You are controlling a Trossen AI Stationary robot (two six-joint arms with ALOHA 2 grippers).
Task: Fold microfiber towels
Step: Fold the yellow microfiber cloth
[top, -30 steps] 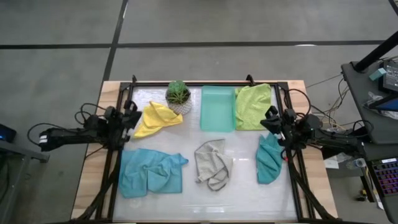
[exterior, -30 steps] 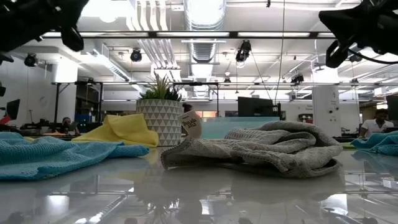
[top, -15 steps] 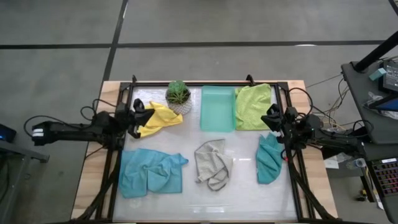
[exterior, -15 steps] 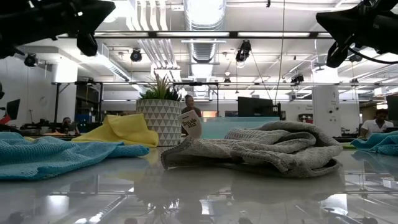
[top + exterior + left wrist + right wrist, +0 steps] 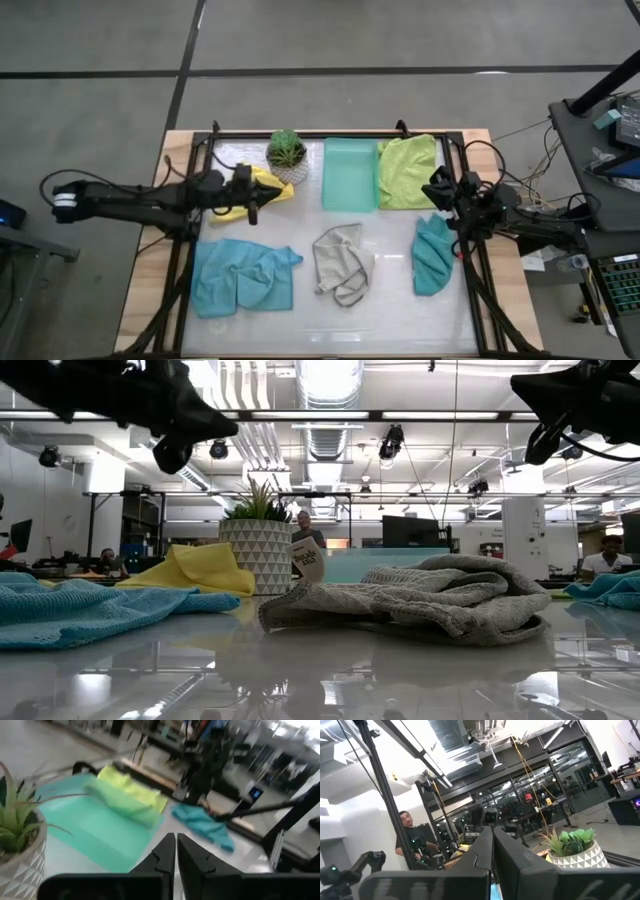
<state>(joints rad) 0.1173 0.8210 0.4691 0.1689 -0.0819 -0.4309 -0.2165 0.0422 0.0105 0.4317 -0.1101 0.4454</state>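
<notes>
Table (image 5: 300,320): left gripper (image 5: 250,192) over yellow towel (image 5: 268,184), jaws closed; left wrist view shows the latter.

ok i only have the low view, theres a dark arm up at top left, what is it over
observer: the left end effector hangs over the yellow towel, next to the potted plant.
operator: is it open
observer: no, the left wrist view shows its fingers shut with nothing between them.
operator: and the right one
observer: the right end effector is near the table's right edge, between the lime green towel and the teal towel.
</notes>
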